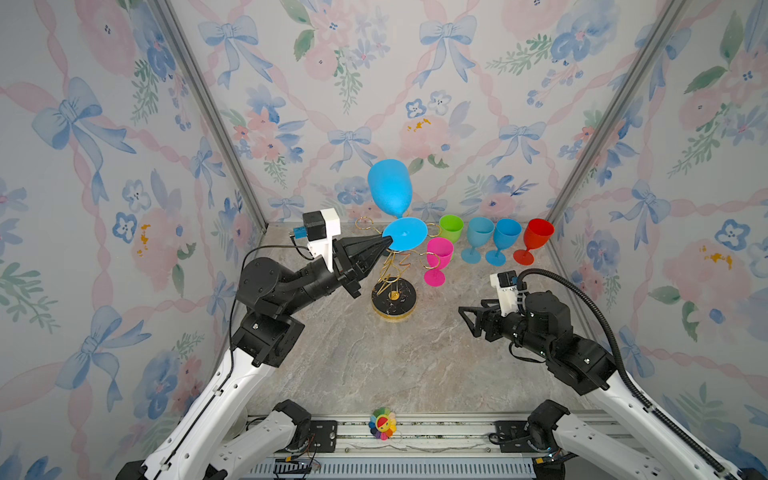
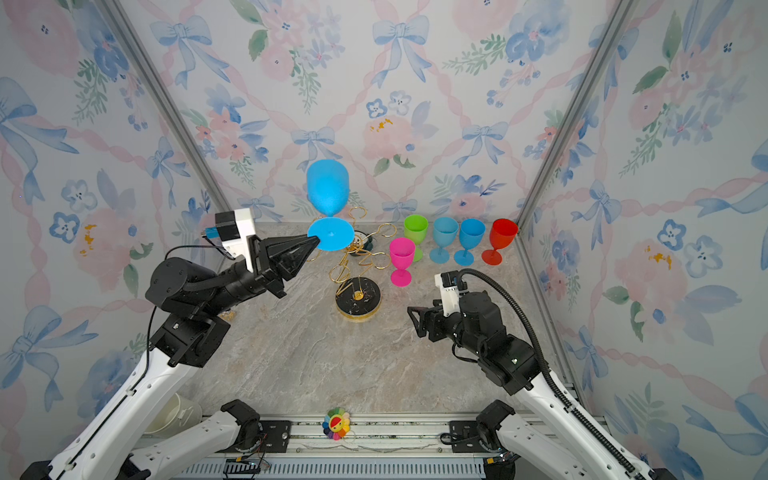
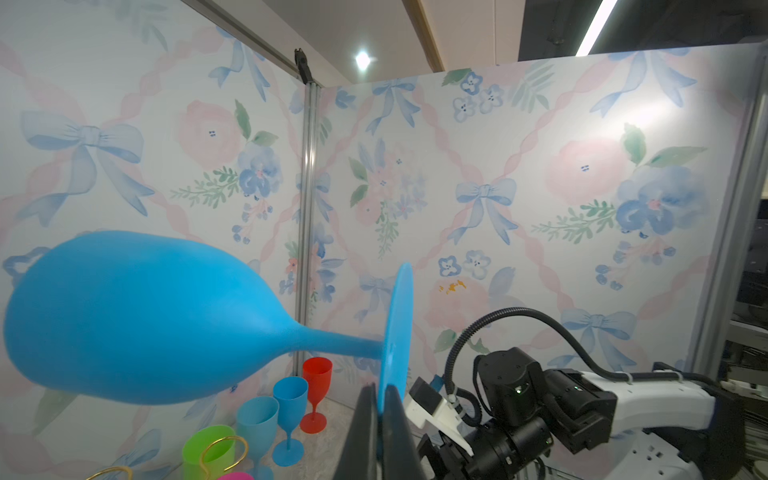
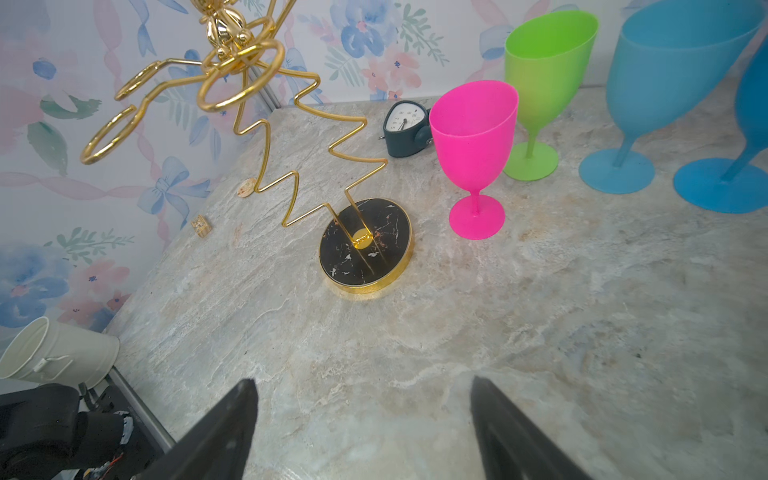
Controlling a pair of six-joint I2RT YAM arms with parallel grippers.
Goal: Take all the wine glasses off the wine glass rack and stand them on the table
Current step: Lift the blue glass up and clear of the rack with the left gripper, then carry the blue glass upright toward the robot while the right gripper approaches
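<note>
Left arm's angled up, left gripper [image 1: 388, 242] pinching the blue wine glass [image 1: 389, 187] by its foot, wine glass rack [image 1: 394, 297] just below. Right gripper [image 1: 466, 321] hangs low, jaws wide.

The right gripper [image 4: 361, 419] shows as two dark fingers [image 4: 224, 432] set wide apart over the bare marble-look table [image 4: 457, 332]. Beyond them stands the wine glass rack [image 4: 365, 245], its gold zigzag stem rising from a round black base to looped arms. Near the base a pink glass [image 4: 473, 137] stands upright, with a green glass [image 4: 548, 70] just behind it. A light blue glass [image 4: 665, 83] and a darker blue glass [image 4: 723, 187] stand farther along. A small dark clock [image 4: 405, 129] sits behind the rack, and a cream bucket [image 4: 58, 357] stands upright past the table's edge.
</note>
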